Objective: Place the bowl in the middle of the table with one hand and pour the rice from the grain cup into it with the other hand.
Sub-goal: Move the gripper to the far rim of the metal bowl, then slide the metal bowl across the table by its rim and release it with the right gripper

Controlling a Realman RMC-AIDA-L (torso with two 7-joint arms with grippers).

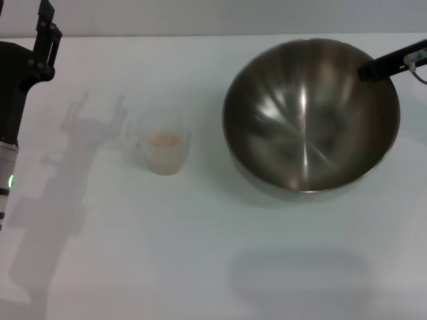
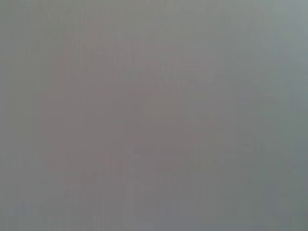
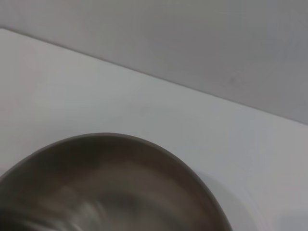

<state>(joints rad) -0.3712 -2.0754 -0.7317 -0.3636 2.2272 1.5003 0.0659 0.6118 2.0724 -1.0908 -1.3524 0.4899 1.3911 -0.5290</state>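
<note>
The wide steel bowl (image 1: 310, 120) is at the right of the white table (image 1: 200, 253), tilted, with a faint shadow well in front of it. My right gripper (image 1: 373, 69) reaches in from the far right and is shut on the bowl's far rim, one black finger (image 1: 387, 64) lying inside. The right wrist view shows the bowl's rim (image 3: 120, 144) close up. The small clear grain cup (image 1: 164, 152) stands left of the bowl, holding pale rice (image 1: 162, 139). My left gripper (image 1: 45, 30) hangs at the far left, apart from the cup, open and holding nothing.
The table's far edge (image 1: 167, 36) meets a grey wall. The left arm's shadow (image 1: 73, 153) falls on the tabletop beside the cup. The left wrist view shows only a plain grey surface.
</note>
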